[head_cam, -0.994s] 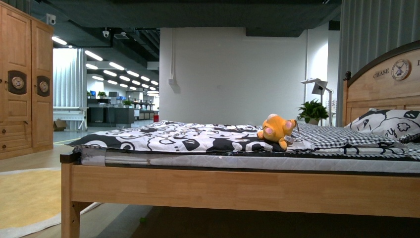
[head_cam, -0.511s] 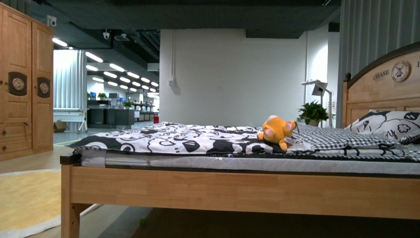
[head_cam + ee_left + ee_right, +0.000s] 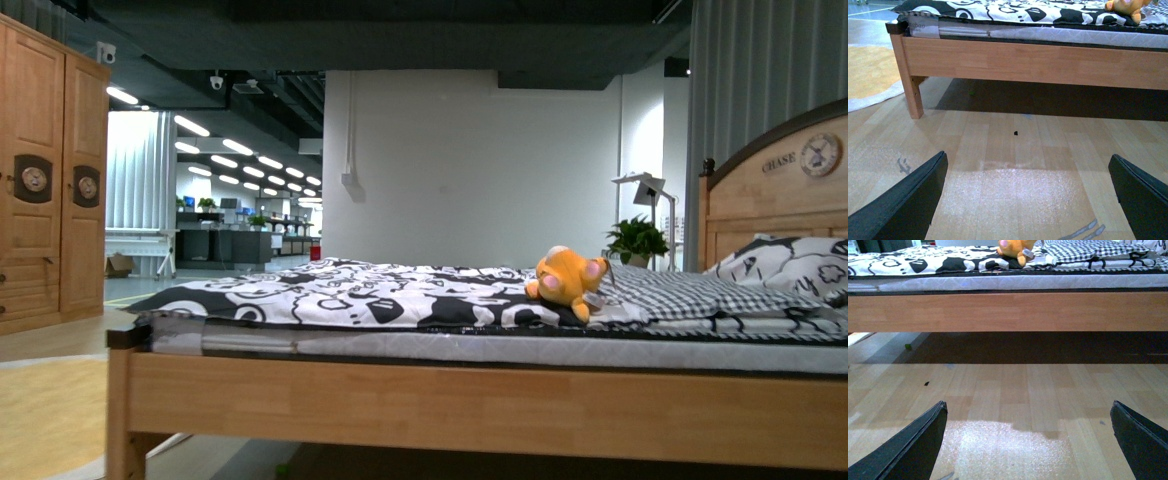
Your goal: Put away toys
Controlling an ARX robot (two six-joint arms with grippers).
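Observation:
A small orange-yellow plush toy (image 3: 567,281) with pink eye patches lies on the bed's black-and-white cover, right of the middle. It also shows in the left wrist view (image 3: 1125,8) and the right wrist view (image 3: 1016,248), far ahead on the mattress. My left gripper (image 3: 1028,200) is open and empty, low over the wooden floor in front of the bed. My right gripper (image 3: 1029,440) is open and empty too, also over the floor. Neither arm shows in the front view.
The wooden bed frame (image 3: 480,405) stands across the view, with a headboard (image 3: 780,190) and pillow (image 3: 790,265) at the right. A wooden wardrobe (image 3: 50,180) stands at the left, beside a yellow rug (image 3: 45,420). A potted plant (image 3: 635,240) is behind the bed.
The view has shifted: the bed now sits lower and a little closer in the frame, and the toy has moved slightly right and down. The toy itself has not moved on the bed.

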